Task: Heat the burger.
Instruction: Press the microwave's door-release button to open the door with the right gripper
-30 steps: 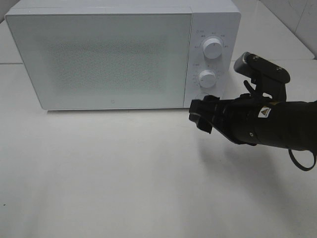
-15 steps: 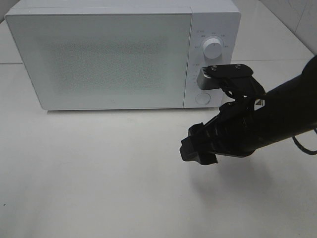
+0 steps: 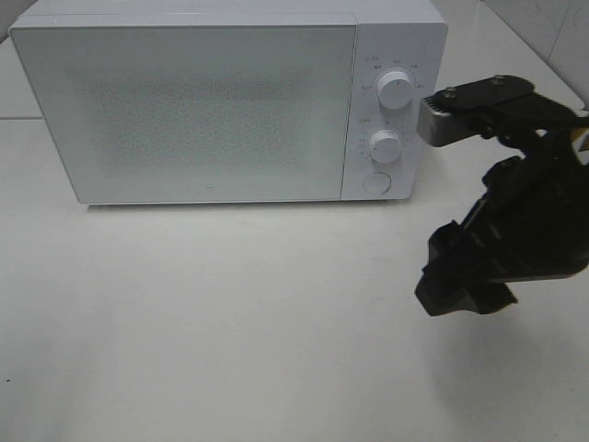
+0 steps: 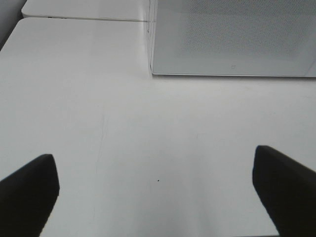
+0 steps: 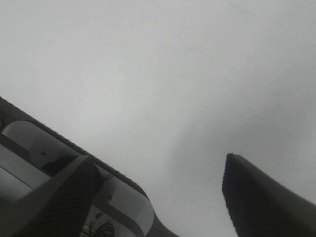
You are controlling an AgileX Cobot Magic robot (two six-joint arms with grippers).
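The burger shows in none of the views: not on the worktop (image 3: 230,322), and not in either tool. If it is here at all, it is behind the shut, frosted door (image 3: 184,106) of the white microwave (image 3: 396,28), which cannot be seen through. On the control panel just right of the door sit an upper dial (image 3: 397,89), a lower dial (image 3: 386,145) and a round button (image 3: 375,182); their settings are too small to read.

The right tool (image 3: 460,281) hangs over the worktop in front of the panel and to its right, its fingers spread fairly wide with nothing between them — the right wrist view shows only bare worktop in the gap. The left tool (image 4: 158,197) is spread fully and is also empty, low over the worktop and facing the microwave's front left corner.

As I judge the risks, nothing here confirms that heating has been set, so a run could be missed or doubled. The right arm's bulk is near the dials — a careless swing could knock one and change the setting, or nudge the microwave.
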